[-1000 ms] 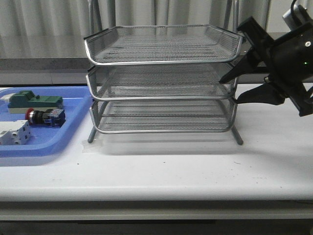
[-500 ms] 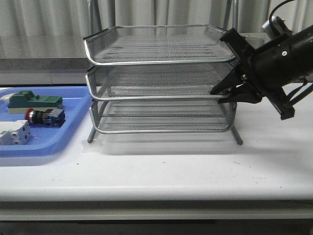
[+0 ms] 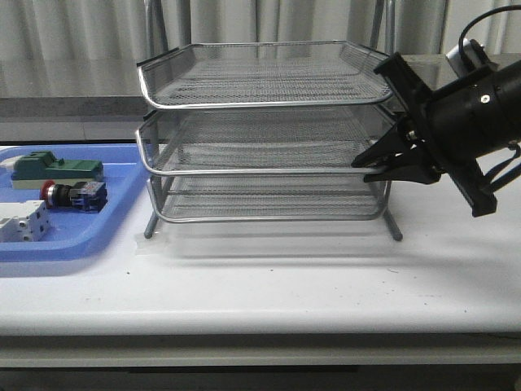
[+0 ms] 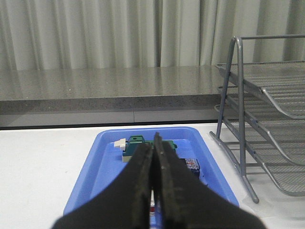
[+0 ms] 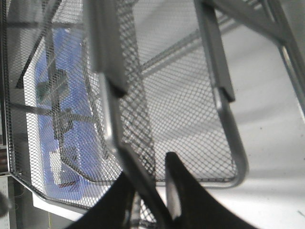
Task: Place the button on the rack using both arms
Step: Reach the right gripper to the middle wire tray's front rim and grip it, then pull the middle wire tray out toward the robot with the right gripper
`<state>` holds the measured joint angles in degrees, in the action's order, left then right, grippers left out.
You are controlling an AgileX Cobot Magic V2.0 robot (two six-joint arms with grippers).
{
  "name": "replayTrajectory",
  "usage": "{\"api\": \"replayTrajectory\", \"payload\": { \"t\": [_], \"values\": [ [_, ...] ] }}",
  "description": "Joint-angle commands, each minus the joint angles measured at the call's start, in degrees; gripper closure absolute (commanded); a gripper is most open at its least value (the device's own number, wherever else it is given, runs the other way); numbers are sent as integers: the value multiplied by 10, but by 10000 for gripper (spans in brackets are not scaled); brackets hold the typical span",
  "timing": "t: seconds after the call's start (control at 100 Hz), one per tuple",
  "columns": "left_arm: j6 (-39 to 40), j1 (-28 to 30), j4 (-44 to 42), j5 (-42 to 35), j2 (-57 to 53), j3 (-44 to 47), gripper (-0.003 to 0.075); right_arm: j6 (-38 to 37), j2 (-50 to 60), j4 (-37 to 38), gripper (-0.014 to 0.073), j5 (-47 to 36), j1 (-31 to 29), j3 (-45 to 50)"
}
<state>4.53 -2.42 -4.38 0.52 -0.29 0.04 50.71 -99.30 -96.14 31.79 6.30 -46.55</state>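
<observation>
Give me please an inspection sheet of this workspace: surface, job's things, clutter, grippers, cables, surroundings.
Surface: white table, few dark specks.
Job's things: button lies in the blue tray, untouched; rack stands upright at table middle.
Clutter: green part and white block share the blue tray.
Grippers: right gripper at the middle shelf's right front corner, fingers around the rim wire; left gripper shut, empty, held back in front of the blue tray.
Cables: black cable loops over the right arm.
Surroundings: grey curtain, grey ledge behind.
</observation>
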Motion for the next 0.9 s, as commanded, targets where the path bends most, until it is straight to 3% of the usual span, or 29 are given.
{"api": "replayTrajectory", "payload": {
  "t": [0.0,0.33,0.66,0.72,0.89],
  "values": [
    [3,2,0,-42,-18,27,740,21,35,49,592,21,9,33],
    [3,2,0,-42,-18,27,740,34,143,50,592,-31,42,172],
    [3,2,0,-42,-18,27,740,38,232,50,578,-58,42,199],
    [3,2,0,-42,-18,27,740,43,240,50,531,-59,42,199],
    [3,2,0,-42,-18,27,740,45,263,52,232,-58,42,199]
  ]
}}
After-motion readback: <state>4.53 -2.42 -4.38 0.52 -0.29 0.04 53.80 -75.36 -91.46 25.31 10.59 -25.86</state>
